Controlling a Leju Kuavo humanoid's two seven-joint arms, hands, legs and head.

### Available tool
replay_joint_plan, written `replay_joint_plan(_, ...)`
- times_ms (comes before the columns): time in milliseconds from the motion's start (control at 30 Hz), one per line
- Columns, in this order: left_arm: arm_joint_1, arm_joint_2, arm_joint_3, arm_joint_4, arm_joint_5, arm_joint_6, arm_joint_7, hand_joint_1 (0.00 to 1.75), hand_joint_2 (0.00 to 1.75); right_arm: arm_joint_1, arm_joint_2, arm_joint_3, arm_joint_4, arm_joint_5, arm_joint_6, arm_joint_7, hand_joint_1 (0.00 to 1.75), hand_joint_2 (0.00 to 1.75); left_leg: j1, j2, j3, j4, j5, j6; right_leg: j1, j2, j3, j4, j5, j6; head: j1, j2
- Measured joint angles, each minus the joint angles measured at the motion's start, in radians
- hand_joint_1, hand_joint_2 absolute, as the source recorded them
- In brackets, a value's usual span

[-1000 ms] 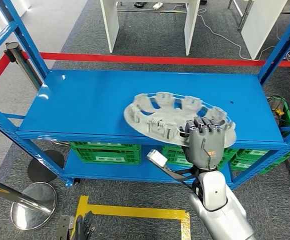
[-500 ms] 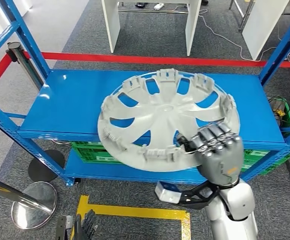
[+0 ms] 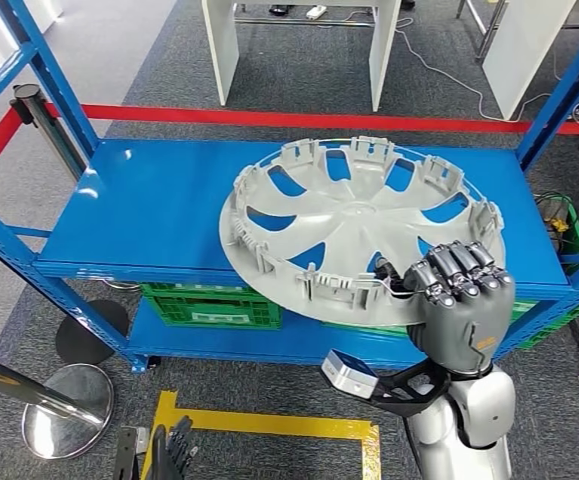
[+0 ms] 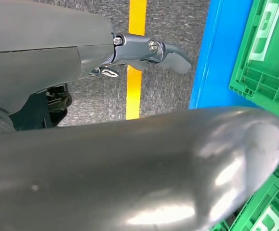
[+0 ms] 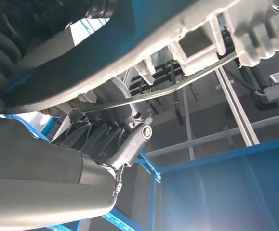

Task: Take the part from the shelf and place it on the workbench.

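Hubcap (image 3: 346, 225): grey plastic wheel cover, inner side up, clips standing around its rim. Lifted clear of the shelf (image 3: 158, 210) top and tilted, the far edge higher; it hangs over the shelf's front right part, its near edge past the shelf's front lip. In the right wrist view its rim and clips (image 5: 210, 38) run across just beyond the fingers.

Right hand (image 3: 459, 300): grips the hubcap's near right rim, dark fingers (image 3: 452, 268) curled over the edge, back of the hand toward the camera.

Left hand (image 3: 169, 450): low at the frame's bottom edge, dark fingertips just visible; whether spread or curled cannot be told. Its wrist view shows a finger (image 4: 149, 50) extended over the floor, nothing seen in it.

Shelf: blue steel rack, top level bare around the hubcap. Green crates (image 3: 210, 305) on the lower level.

Surroundings: yellow floor tape (image 3: 271, 420), red barrier belt (image 3: 309, 120), chrome post base (image 3: 67, 410).
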Motion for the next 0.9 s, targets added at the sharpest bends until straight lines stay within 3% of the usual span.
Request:
replay_joint_plan(633, -0.008, 0.005, -0.016, 0.001, 0.005, 0.011, 0.011, 0.0, 0.0, 0.006, 0.001, 0.005, 0.001, -0.011, 0.0, 0.0, 1.75, 1.75, -0.007, 0.0, -0.002, 0.005, -0.002, 0.003, -0.006, 0.0, 0.0, -0.001, 0.001, 0.003, 0.0, 0.0)
replay_joint_plan(800, -0.01, 0.009, -0.025, 0.002, 0.002, 0.03, 0.012, 0.0, 0.0, 0.006, 0.004, 0.007, 0.001, -0.012, 0.0, 0.0, 1.75, 1.75, -0.008, 0.0, -0.004, 0.005, 0.003, 0.018, -0.01, 0.0, -0.001, -0.002, 0.003, 0.017, 0.0, 0.0)
replay_joint_plan(833, -0.011, 0.009, -0.028, 0.002, 0.001, 0.033, 0.012, 0.0, 0.0, 0.006, 0.005, 0.007, 0.001, -0.013, 0.0, 0.0, 1.75, 1.75, -0.006, 0.0, -0.004, 0.0, 0.008, 0.025, -0.009, 0.001, -0.005, 0.004, -0.004, 0.02, 0.0, 0.0)
replay_joint_plan(900, -0.014, 0.009, -0.032, 0.002, 0.0, 0.037, 0.015, 0.0, 0.0, 0.006, 0.005, 0.007, 0.001, -0.013, 0.0, 0.0, 1.75, 1.75, 0.0, 0.001, -0.005, -0.009, 0.016, 0.035, -0.008, 0.006, -0.038, 0.068, -0.05, 0.02, 0.002, 0.0)
